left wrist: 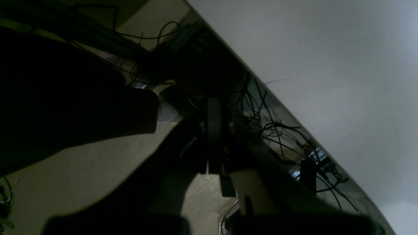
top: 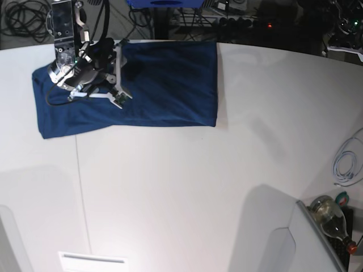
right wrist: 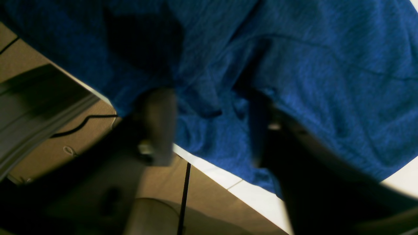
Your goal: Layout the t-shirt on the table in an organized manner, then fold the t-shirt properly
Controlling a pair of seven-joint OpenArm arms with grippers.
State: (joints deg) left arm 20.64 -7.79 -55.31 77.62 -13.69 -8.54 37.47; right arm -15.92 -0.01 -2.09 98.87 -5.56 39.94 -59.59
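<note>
The navy t-shirt (top: 164, 85) lies at the far left of the white table (top: 198, 198), folded into a rough rectangle with its left end rumpled. My right gripper (top: 120, 73) hovers over the shirt's left half with its jaws spread. In the right wrist view, which is blurred, its fingers (right wrist: 156, 124) stand apart just above bunched blue cloth of the t-shirt (right wrist: 310, 81), near the table edge (right wrist: 258, 195), and grip nothing. My left gripper (left wrist: 214, 130) is a dark shape off the table's edge (left wrist: 326, 81), over the floor, shut and empty. Part of the left arm shows at the top right corner of the base view.
A glass bottle (top: 329, 218) and a grey box (top: 317, 243) sit at the near right corner, with a white cable (top: 346, 161) coiled beside them. Tangled black cables (left wrist: 277, 130) hang below the table edge. More cables and gear line the far side.
</note>
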